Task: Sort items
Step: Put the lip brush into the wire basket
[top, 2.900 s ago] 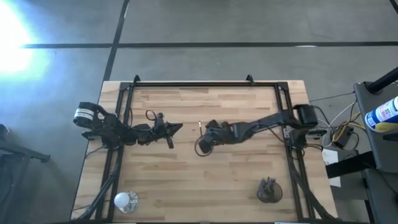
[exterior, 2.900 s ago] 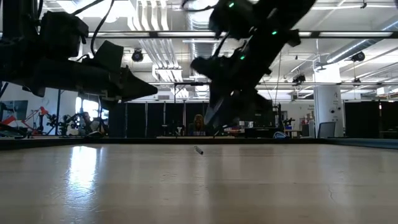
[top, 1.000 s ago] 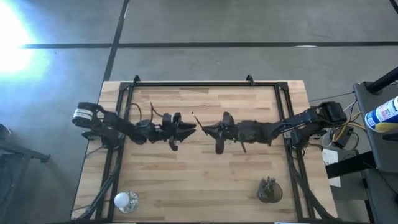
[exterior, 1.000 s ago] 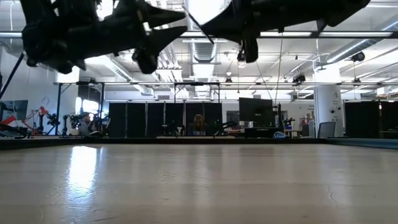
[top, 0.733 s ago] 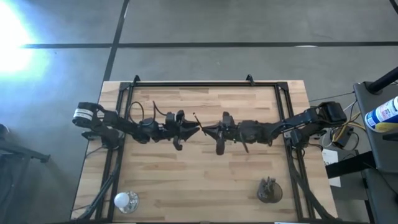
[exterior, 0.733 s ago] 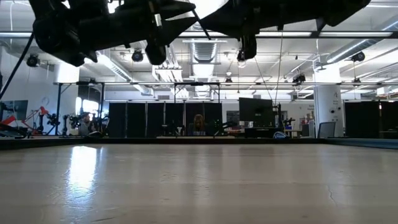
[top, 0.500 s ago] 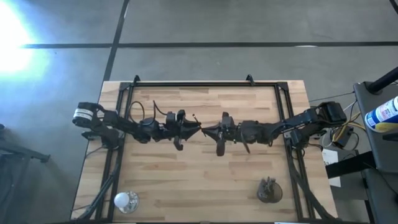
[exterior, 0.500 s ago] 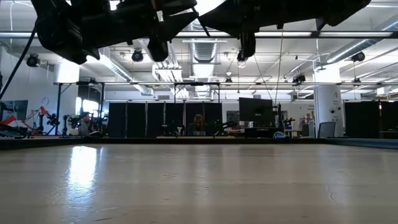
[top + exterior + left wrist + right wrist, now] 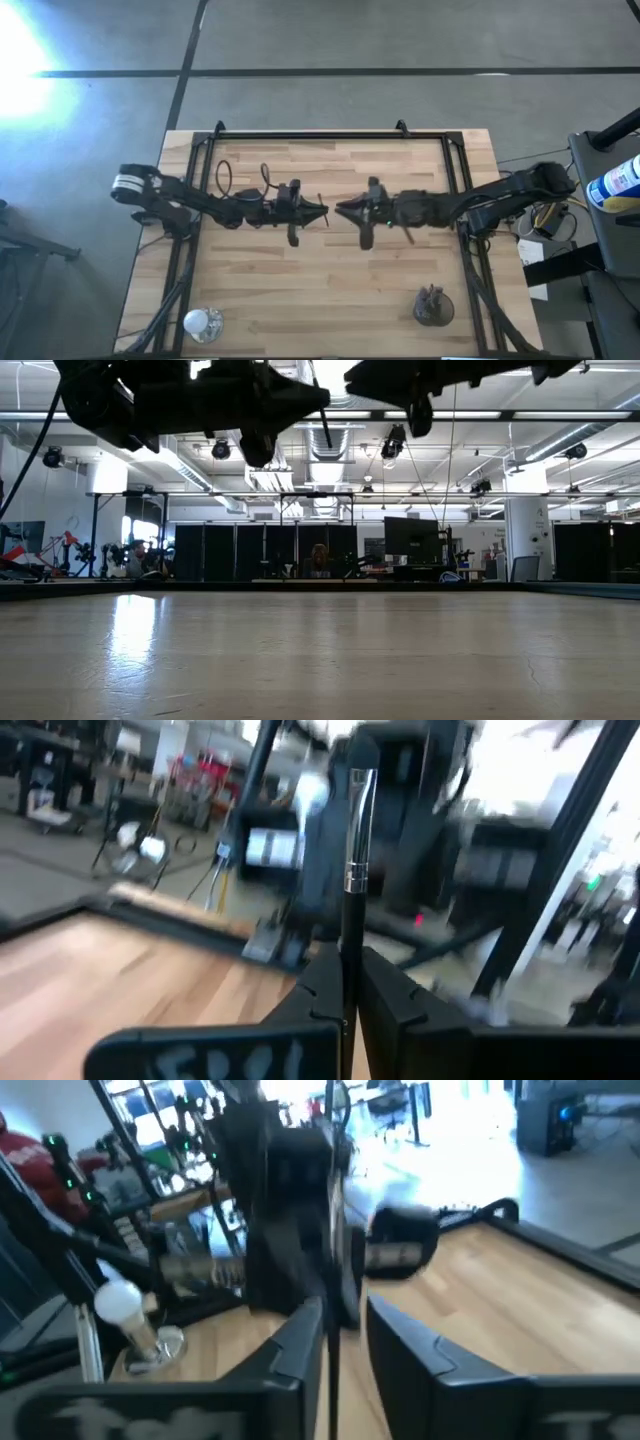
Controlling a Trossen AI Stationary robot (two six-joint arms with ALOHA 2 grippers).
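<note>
Brush handover in mid-air
Our left gripper (image 9: pixel 322 212) clamps the slim brush (image 9: pixel 353 880) upright, taking it over; our right gripper (image 9: pixel 340 210) faces it, fingers (image 9: pixel 300 1342) parted in release

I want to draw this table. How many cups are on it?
2. A shiny silver cup stands at the table's lower-left corner in the high view; a dark round cup at its lower right.
</note>
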